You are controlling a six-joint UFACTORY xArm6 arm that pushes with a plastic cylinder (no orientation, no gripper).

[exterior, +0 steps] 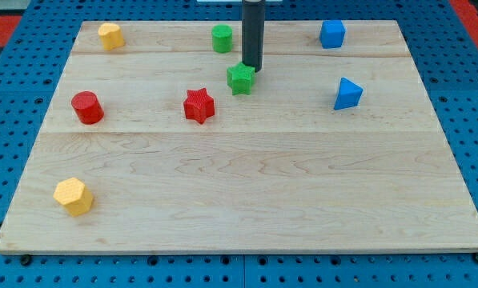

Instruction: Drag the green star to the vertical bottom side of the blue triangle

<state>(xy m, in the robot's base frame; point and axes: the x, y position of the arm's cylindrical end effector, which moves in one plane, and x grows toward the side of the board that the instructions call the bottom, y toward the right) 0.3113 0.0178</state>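
The green star (240,78) lies on the wooden board (247,184) near the view's top centre. My tip (251,69) stands just above and to the right of the star, touching or nearly touching its upper right edge. The blue triangle (347,94) lies to the right of the star, roughly level with it and a little lower, well apart from it.
A green cylinder (222,38) stands just left of the rod. A blue cube (331,34) is at the top right. A red star (198,106) lies left of the green star. A red cylinder (87,107), a yellow block (110,35) and a yellow hexagon (73,196) are at the left.
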